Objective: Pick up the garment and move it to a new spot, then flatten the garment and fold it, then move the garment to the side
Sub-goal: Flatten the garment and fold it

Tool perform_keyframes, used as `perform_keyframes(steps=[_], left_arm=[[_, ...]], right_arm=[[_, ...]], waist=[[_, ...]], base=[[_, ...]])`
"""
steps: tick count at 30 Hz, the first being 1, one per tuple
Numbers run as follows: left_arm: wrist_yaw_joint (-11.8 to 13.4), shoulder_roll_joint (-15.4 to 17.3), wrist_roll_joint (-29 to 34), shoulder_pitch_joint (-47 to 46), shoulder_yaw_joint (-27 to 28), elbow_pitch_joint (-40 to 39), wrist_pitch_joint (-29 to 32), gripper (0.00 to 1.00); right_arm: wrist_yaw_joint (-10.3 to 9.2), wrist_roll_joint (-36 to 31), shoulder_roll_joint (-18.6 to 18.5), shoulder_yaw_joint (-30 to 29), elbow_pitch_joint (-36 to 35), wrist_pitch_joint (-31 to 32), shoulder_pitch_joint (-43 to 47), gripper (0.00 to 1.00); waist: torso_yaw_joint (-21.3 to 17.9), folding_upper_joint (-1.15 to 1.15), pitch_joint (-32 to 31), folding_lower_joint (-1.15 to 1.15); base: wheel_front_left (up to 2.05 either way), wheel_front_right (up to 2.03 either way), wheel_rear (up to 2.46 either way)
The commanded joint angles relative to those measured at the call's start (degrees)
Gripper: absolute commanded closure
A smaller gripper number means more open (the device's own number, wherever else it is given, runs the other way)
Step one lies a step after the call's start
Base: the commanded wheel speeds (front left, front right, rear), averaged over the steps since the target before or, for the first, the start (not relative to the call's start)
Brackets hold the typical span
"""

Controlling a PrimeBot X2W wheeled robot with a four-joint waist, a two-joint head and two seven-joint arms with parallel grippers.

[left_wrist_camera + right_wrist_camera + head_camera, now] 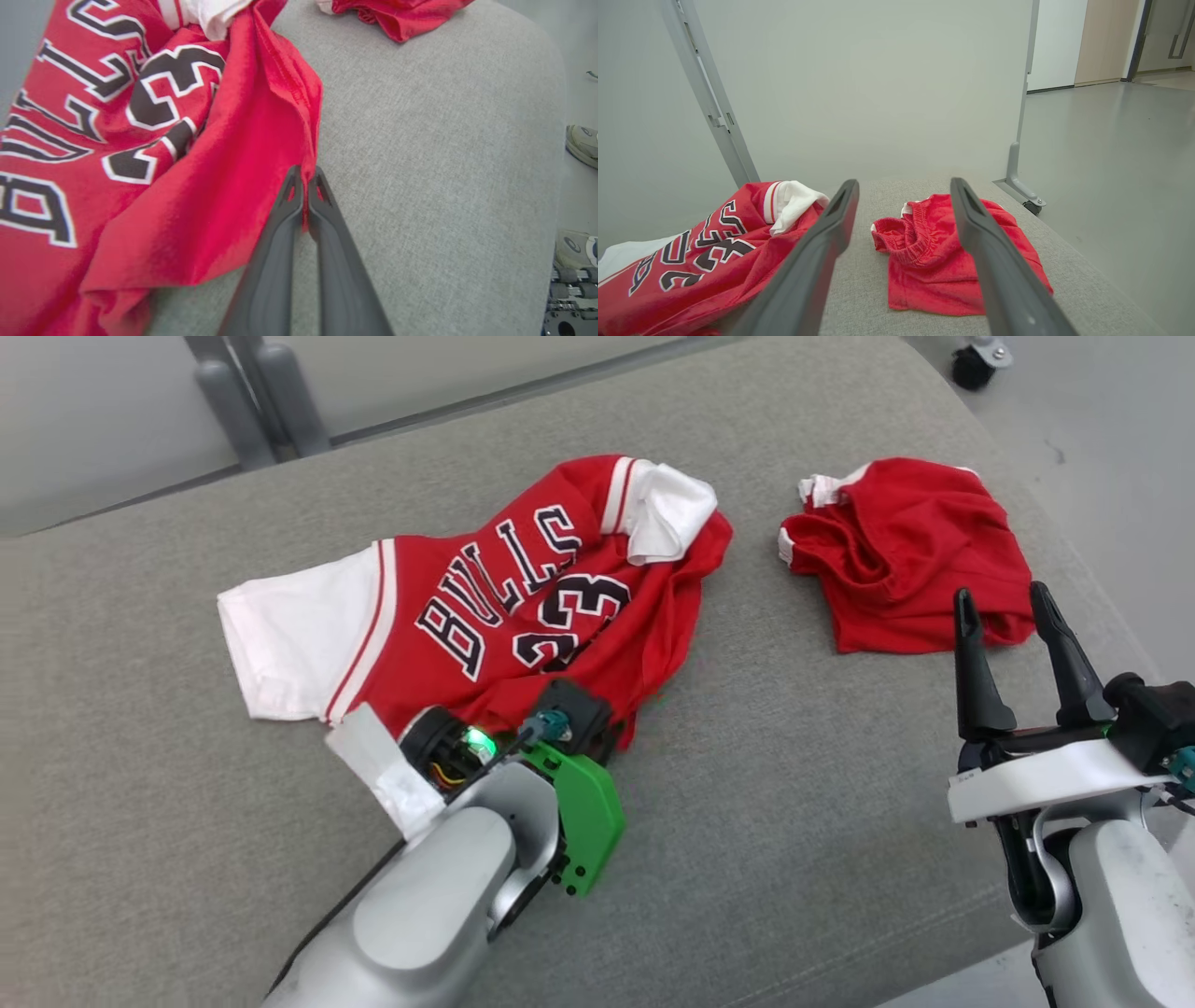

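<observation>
The garment (504,607), a red jersey with white sleeves and "BULLS 23" lettering, lies crumpled on the grey cushion (794,756). My left gripper (306,179) is shut on the garment's (187,186) red near-right edge, low against the cushion. In the head view its wrist (523,737) covers that edge and the fingers are hidden. My right gripper (1001,597) stands open at the right, holding nothing, its fingers pointing up over the near edge of a second red piece. In the right wrist view the garment (714,261) lies left of the open right gripper (904,184).
A small bunched pair of red shorts (906,541) lies to the right of the jersey. Grey frame legs (261,401) and a caster wheel (976,364) stand behind the cushion. A person's shoes (581,144) are on the floor beyond the cushion's right edge.
</observation>
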Motion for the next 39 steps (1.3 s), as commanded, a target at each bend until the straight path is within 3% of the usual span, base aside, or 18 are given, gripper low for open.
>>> perform_keyframes(steps=[1, 5, 10, 16, 21, 25, 26, 27, 30, 39], left_arm=[[0.06, 1.99, -0.7, 1.56, 0.66, -1.71, 0.14, 1.0], [1.79, 7.93, -2.24, 4.88, 2.85, -9.96, 2.22, 1.0], [5.9, 18.16, -2.96, 10.71, 6.86, -22.59, 4.95, 1.0], [8.77, 28.87, -5.34, 16.44, 12.71, -29.48, 6.38, 1.0], [8.9, 32.34, -9.36, 18.55, 17.85, -26.16, 2.98, 1.0], [8.36, 31.4, -10.46, 18.9, 19.51, -21.58, -0.96, 1.0], [8.07, 30.19, -10.59, 19.28, 19.37, -19.19, -3.46, 0.04], [7.93, 29.84, -10.61, 19.37, 19.41, -18.92, -4.59, 0.0], [9.47, 29.26, -9.58, 20.42, 20.08, -19.78, -8.44, 0.0], [20.27, 24.91, -8.26, 29.68, 25.31, -30.55, -21.69, 0.0]], right_arm=[[-0.01, 0.05, -0.47, -0.45, 0.22, -0.15, 1.1, 0.0], [-0.02, 0.5, -0.8, -0.53, 0.55, -0.15, 2.04, 0.0], [-0.02, 0.72, -0.94, -0.8, 0.76, -0.15, 3.05, 0.0], [-0.02, 1.02, -1.2, -0.38, 1.21, -0.15, 2.86, 0.0], [-0.02, 1.31, -1.68, 0.25, 1.84, -0.15, 2.01, 0.0], [-0.01, 1.66, -1.79, 0.82, 2.93, -0.15, 2.23, 0.0], [-0.01, 1.78, -1.68, 1.39, 3.59, -0.15, 2.36, 0.0], [-0.02, 1.8, -1.55, 1.63, 3.77, -0.15, 2.54, 0.0], [-0.02, 1.94, -1.16, 2.49, 4.12, -0.15, 3.07, 0.0], [-0.02, 2.61, -0.75, 3.47, 4.93, -0.15, 5.83, 0.0]], waist=[[6.09, 0.0, -4.26, 0.0], [9.9, 0.0, -5.9, 0.0], [13.28, 0.0, -6.76, 0.0], [14.95, 0.0, -6.42, 0.0], [14.99, 0.0, -5.91, 0.0], [14.78, 0.0, -6.14, 0.0], [14.64, 0.0, -6.64, 0.0], [14.61, 0.0, -6.84, 0.0], [14.49, 0.0, -7.24, 0.0], [15.14, 0.0, -9.46, 0.0]], base=[[0.0, 0.0, 0.0], [0.0, 0.0, 0.0], [0.0, 0.0, 0.0], [0.0, 0.0, 0.0], [0.0, 0.0, 0.0], [0.0, 0.0, 0.0], [0.0, 0.0, 0.0], [0.0, 0.0, 0.0], [0.0, 0.0, 0.0], [0.0, 0.0, 0.0]])
